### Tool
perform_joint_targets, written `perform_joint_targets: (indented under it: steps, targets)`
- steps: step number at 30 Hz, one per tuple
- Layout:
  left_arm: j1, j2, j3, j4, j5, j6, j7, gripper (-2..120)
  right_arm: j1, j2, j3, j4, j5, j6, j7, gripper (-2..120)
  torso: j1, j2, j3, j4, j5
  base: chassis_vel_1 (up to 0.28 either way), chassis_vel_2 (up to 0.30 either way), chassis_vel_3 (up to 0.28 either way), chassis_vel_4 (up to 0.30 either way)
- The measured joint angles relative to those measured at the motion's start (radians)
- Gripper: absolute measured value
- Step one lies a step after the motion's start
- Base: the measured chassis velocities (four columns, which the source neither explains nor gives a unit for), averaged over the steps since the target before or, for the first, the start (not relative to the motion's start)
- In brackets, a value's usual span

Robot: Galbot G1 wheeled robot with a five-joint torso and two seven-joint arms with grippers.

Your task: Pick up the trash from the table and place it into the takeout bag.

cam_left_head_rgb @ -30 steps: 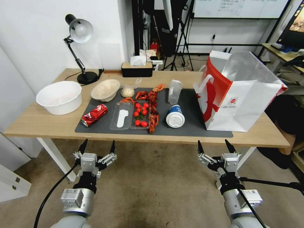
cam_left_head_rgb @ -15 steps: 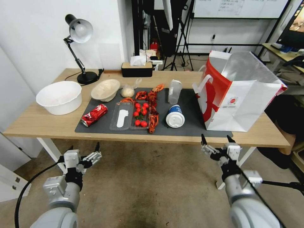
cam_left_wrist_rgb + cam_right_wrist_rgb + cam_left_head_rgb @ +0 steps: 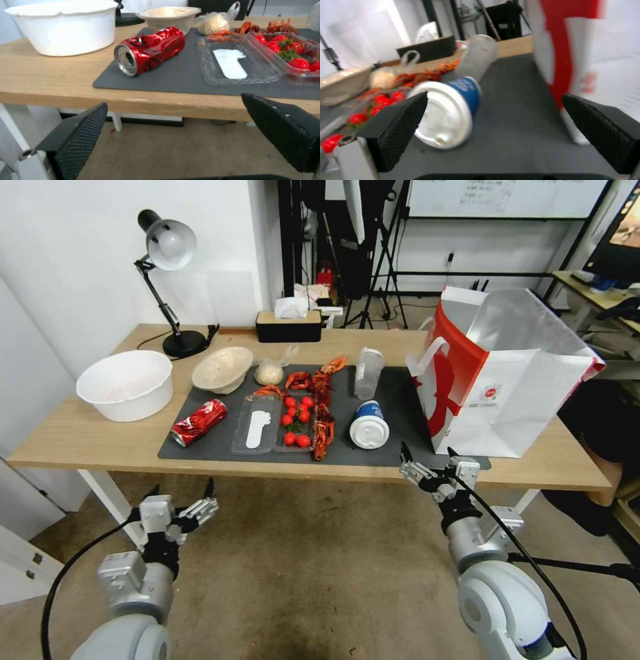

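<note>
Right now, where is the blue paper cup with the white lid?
In the head view, the blue paper cup lies on its side on the dark mat, right of centre, between the cherry tomatoes and the takeout bag, lid toward the robot.

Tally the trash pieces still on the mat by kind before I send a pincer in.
Cans: 1, crushed red soda can
Cups: 2, blue paper cup and clear plastic cup
Bowls: 1, shallow beige bowl
Knotted bags: 1, knotted clear bag
Total: 5, all on the table, none in the takeout bag that I can see.
</note>
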Motion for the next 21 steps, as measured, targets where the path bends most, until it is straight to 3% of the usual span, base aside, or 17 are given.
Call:
perform_joint_targets:
  steps: [9, 21]
  targets:
    - [0.009, -0.008, -0.013, -0.005, 0.014, -0.014, 0.001, 100, 0.147, -0.031, -0.111, -0.089, 0.084, 0.002, 0.015, 100, 0.000, 0.000, 0.000, -0.0002, -0.0001, 0.000, 0.000, 0.000, 0.000]
    - [0.026, -0.015, -0.032, -0.010, 0.028, -0.049, 0.001, 100, 0.294, -0.008, -0.228, -0.212, 0.085, -0.044, 0.106, 100, 0.000, 0.000, 0.000, -0.0003, -0.0001, 0.000, 0.000, 0.000, 0.000]
